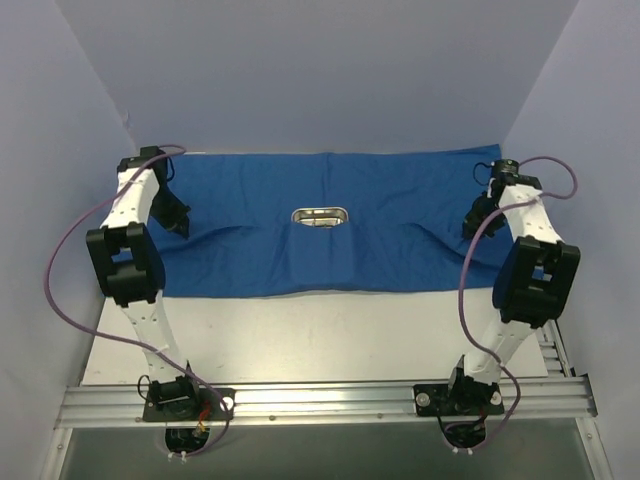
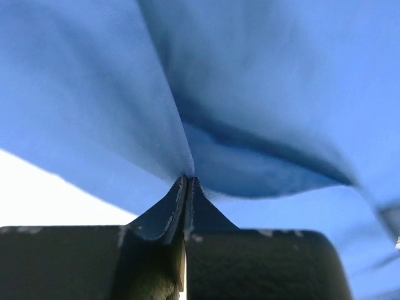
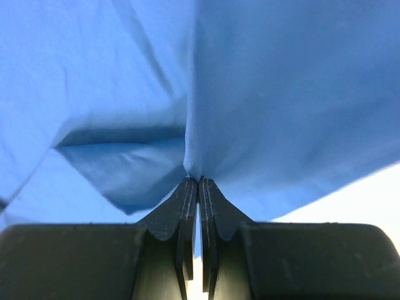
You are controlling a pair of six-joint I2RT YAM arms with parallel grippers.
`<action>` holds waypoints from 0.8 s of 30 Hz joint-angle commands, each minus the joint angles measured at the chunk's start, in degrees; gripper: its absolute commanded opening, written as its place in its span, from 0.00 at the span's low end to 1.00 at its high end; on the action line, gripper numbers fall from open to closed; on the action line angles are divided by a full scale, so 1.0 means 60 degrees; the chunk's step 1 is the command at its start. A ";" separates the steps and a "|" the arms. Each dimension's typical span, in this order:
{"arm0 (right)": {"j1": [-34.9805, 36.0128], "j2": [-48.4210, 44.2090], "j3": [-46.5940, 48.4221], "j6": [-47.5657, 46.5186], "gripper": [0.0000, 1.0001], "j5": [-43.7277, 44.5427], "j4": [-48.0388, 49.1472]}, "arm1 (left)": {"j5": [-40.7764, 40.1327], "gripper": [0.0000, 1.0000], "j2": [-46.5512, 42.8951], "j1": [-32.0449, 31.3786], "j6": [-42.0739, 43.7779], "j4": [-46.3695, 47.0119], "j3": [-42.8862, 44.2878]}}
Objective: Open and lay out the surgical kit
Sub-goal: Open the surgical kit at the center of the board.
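Observation:
The royal-blue cloth wrap point(image 1: 320, 235) of the surgical kit lies spread wide across the back of the table. A small shiny steel tray point(image 1: 319, 217) sits on it near the middle. At the cloth's left edge my left gripper point(image 1: 180, 224) is shut on a pinch of fabric point(image 2: 187, 172) that rises in a fold from the fingertips. At the right edge my right gripper point(image 1: 470, 228) is shut on the cloth point(image 3: 195, 175) in the same way. No ring-handled instruments show.
Bare white tabletop point(image 1: 320, 335) lies between the cloth's near edge and the aluminium rail point(image 1: 320, 400) holding the arm bases. Pale walls close in on the left, right and back. Purple cables point(image 1: 465, 290) loop beside each arm.

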 commanded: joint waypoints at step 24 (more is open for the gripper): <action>-0.0134 -0.4915 -0.2013 -0.1071 0.00 0.2133 -0.1667 | -0.0558 0.02 -1.0320 0.0298 0.0655 0.0271 -0.7816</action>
